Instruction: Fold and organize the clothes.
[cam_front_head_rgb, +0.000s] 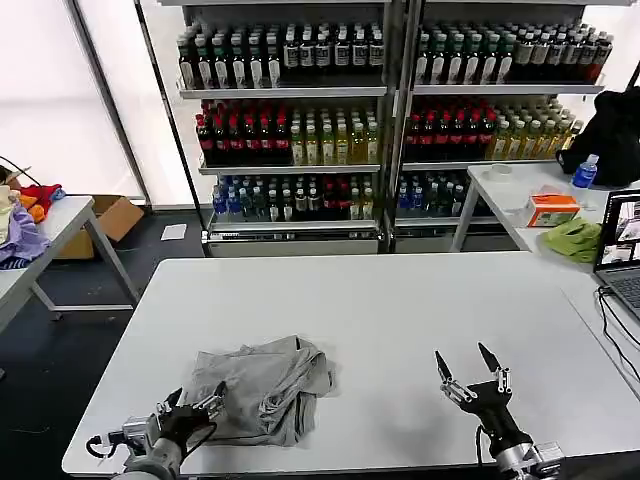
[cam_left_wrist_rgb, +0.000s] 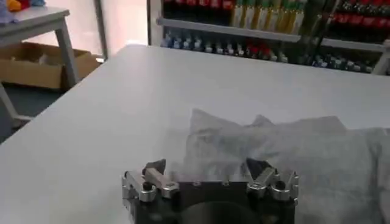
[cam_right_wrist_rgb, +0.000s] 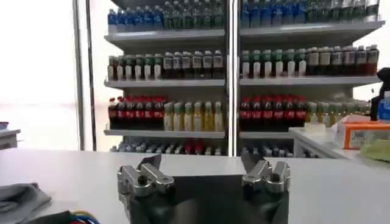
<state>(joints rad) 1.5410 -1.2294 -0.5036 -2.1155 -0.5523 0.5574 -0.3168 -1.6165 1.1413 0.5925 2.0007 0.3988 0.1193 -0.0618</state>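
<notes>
A light-grey shirt (cam_front_head_rgb: 262, 385) lies crumpled in a heap on the white table (cam_front_head_rgb: 400, 300), toward its front left. My left gripper (cam_front_head_rgb: 190, 408) sits open at the heap's near-left edge, low over the table; the grey fabric's left edge lies between its spread fingers. My right gripper (cam_front_head_rgb: 470, 372) stands open above the table's front right, fingers pointing up and away, well apart from the shirt. A corner of the grey shirt (cam_right_wrist_rgb: 18, 198) lies off to one side in the right wrist view.
Drink shelves (cam_front_head_rgb: 380, 110) stand behind the table. A side table at the right holds a lime-green cloth (cam_front_head_rgb: 572, 240), an orange box (cam_front_head_rgb: 551, 209), a bottle (cam_front_head_rgb: 585, 172) and a laptop (cam_front_head_rgb: 622, 250). Another table at the left carries coloured fabrics (cam_front_head_rgb: 22, 225). A cardboard box (cam_front_head_rgb: 110, 222) sits on the floor.
</notes>
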